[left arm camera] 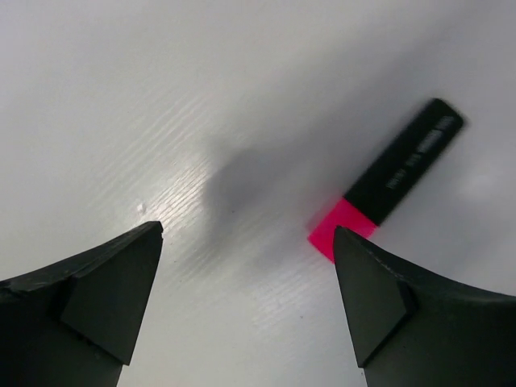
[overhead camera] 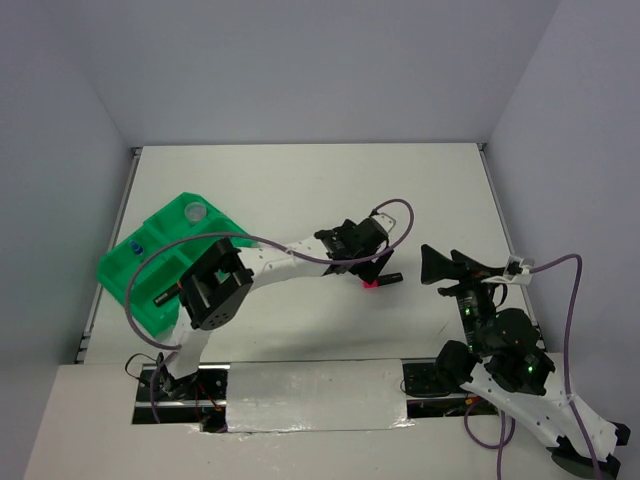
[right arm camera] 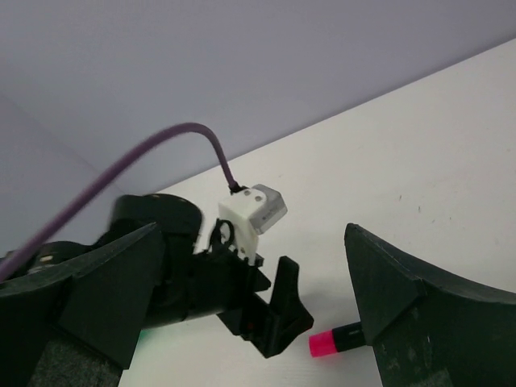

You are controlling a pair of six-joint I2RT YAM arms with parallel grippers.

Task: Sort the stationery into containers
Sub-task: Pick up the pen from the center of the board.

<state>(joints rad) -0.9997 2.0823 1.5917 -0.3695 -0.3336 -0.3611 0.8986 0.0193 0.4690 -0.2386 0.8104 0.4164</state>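
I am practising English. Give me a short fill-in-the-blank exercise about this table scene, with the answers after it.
The highlighter lying on the table has a ___ end.
The left claw hovers above it with its jaws ___.
The round clear tub sits inside the ___ tray.
The right claw holds ___.
Missing words: pink; open; green; nothing.

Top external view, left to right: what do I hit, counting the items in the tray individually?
blue-capped bottle → dark marker → round clear tub → pink-ended highlighter → right gripper
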